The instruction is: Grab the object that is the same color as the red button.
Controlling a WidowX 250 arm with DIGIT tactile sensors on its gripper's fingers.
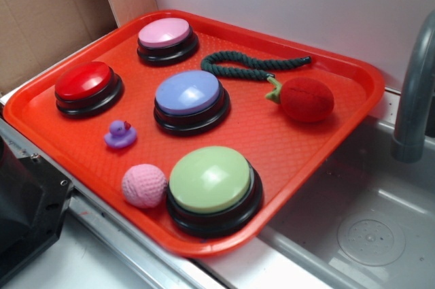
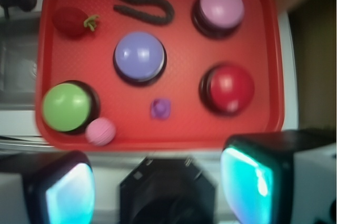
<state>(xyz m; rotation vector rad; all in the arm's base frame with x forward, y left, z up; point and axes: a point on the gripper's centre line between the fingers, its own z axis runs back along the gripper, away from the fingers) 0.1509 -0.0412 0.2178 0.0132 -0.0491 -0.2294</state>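
The gripper hangs high above the near edge of the red tray, its two fingers spread wide with nothing between them, seen only in the wrist view. From that view the red plush fruit lies far ahead and well off to the left, in the tray's distant left corner, with its green stem pointing right and a separate dark rope curling away further right. The red button that sets the colour sits ahead and to the right, much nearer to the gripper. The likeliest slip, in my judgement, is going for the wrong thing: the pink crocheted ball is the nearest soft object, just ahead and left, touching or nearly touching the green button. The blue button stands between the gripper and the fruit, so a low, direct reach could knock it. The tray shares the fruit's colour, which may blur the outline, and closing on the rope instead of the fruit would take the wrong thing.
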